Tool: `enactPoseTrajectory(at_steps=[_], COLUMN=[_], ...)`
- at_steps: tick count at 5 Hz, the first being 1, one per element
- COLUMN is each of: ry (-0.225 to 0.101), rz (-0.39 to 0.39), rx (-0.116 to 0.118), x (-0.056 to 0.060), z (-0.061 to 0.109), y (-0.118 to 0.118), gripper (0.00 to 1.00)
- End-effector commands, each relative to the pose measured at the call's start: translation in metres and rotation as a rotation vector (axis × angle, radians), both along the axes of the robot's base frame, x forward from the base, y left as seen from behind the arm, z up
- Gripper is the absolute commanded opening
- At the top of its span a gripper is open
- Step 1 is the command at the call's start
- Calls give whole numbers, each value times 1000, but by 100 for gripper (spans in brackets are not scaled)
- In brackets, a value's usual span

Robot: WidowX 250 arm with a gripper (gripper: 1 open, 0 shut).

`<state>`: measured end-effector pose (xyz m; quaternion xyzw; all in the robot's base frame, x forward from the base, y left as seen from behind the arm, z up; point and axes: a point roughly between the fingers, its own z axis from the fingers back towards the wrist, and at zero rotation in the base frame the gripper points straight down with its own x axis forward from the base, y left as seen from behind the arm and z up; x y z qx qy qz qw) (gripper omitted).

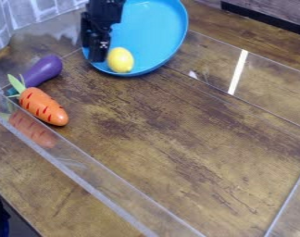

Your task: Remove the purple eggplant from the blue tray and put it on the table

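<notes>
**Eggplant lies on the wood, gripper empty at the tray's edge**

The purple eggplant (42,68) lies on the table (178,130), at the left, well apart from the blue tray (159,37). It is not in the tray, so I judge that the task is almost complete or complete. Just near of it lies the orange carrot (43,106), and the two seem to touch or nearly touch at the carrot's green top; I cannot tell which. In the tray only the yellow lemon (118,61) is seen, near its left rim.

The gripper (95,48) hangs over the tray's left edge, pointing down, its jaws close together and holding nothing. It stands beside the lemon, apart from the eggplant.

The eggplant looks small, smooth and glossy, dark purple, stubby, lying slanted.
</notes>
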<state>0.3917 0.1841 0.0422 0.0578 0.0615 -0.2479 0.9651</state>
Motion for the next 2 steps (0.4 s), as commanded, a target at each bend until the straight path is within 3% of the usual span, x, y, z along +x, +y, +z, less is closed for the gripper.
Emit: enactPoseTrajectory(at_steps=[1,2], ry=[-45,-45], rz=[-11,-1], rx=[28,29], x=[8,8], z=[17,17], y=[0,3], gripper=[100,0])
